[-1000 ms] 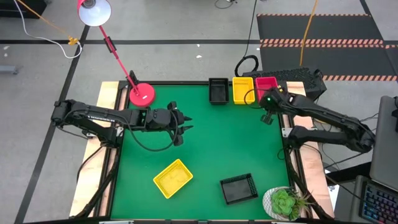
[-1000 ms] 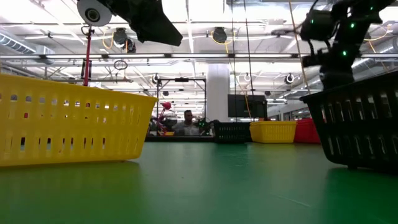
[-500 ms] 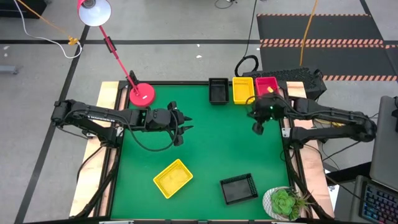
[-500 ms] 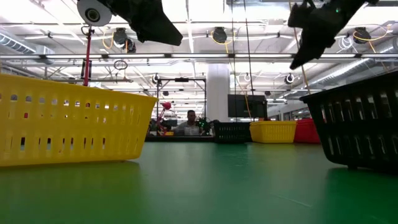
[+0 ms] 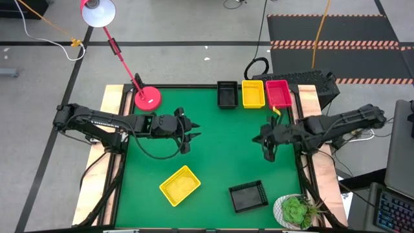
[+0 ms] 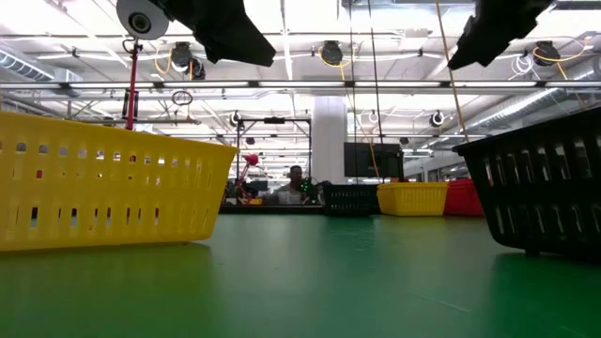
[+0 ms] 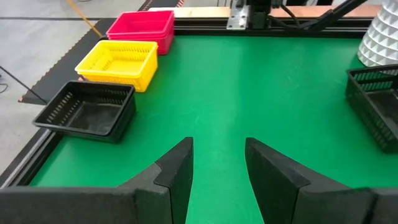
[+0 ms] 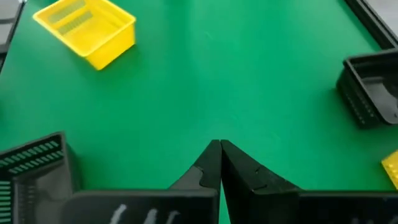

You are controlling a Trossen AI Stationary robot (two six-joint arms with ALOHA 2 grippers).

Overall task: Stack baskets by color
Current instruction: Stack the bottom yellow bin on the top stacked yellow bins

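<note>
A green-topped counter point(image 5: 213, 149) with pale wooden side edges stands on a grey floor, and the low view looks across it into a bright hall with ceiling lights.

The left arm reaches in from the counter's left edge, stretched nearly level toward the middle, its left hand point(image 5: 190, 137) hovering above bare green with the fingers point(image 7: 177, 171) spread apart and nothing between them. It has stayed where it was a second ago. The right arm has swung: a second ago its right hand point(image 5: 268, 150) hung near the back row of baskets, and now it has drawn back toward the right-hand middle of the counter, the arm reaching in across the right edge. Its fingers point(image 8: 210, 163) are pressed together and hold nothing.

Along the back edge sit three stacks of slotted plastic trays in a row, just beside one another: the black back stack point(image 5: 226, 94), the yellow back stack point(image 5: 252, 94) and the red-pink stack point(image 5: 278, 92). Toward the front lie two single trays, well apart: a tilted loose yellow basket point(image 5: 180, 185) at front left and a loose black basket point(image 5: 248, 195) at front right.

A red desk lamp's round base point(image 5: 147, 98) stands at the back left corner, and a small potted green plant point(image 5: 296, 211) at the front right corner.
</note>
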